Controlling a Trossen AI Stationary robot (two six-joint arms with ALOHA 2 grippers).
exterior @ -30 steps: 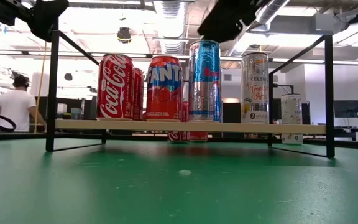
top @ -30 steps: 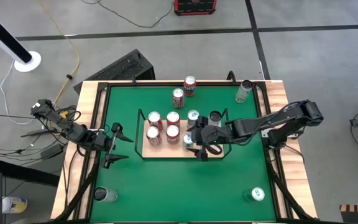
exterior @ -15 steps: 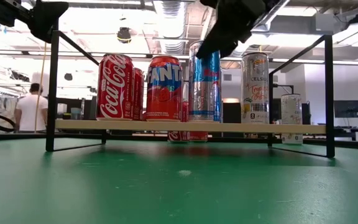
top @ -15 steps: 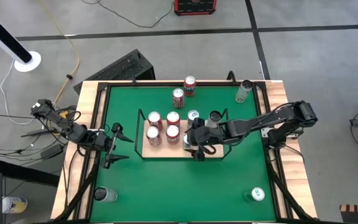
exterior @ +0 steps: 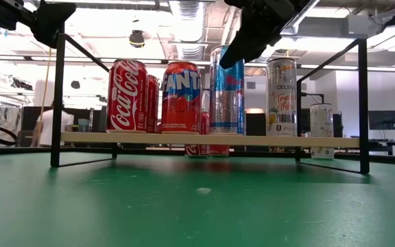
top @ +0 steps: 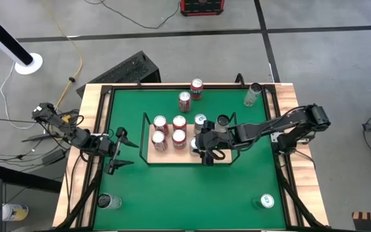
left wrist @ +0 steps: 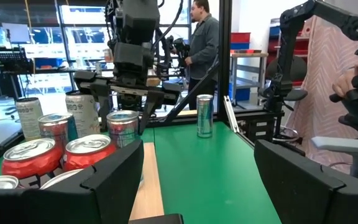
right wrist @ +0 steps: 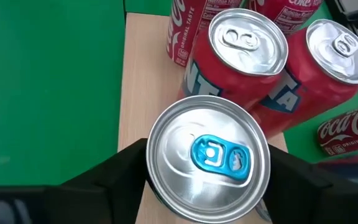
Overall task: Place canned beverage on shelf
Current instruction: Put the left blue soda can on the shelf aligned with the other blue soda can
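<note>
Right gripper (right wrist: 207,186): over the shelf's (top: 172,156) 3 o'clock half, fingers flanking the blue-tabbed can (right wrist: 207,158); actual clamping cannot be told.
Blue-tabbed can: upright on the shelf, at 3 o'clock of the red cans (exterior: 181,97).
Left gripper (top: 122,149): at the table's (top: 172,193) 9 o'clock side, fingers apart, holding nothing.

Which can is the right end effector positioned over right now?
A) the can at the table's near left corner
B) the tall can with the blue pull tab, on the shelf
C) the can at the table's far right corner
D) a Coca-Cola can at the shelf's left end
B: the right wrist view shows the blue-tab can between the right end effector fingers, standing on the shelf beside the red cans; the low view shows the arm above it.
</note>
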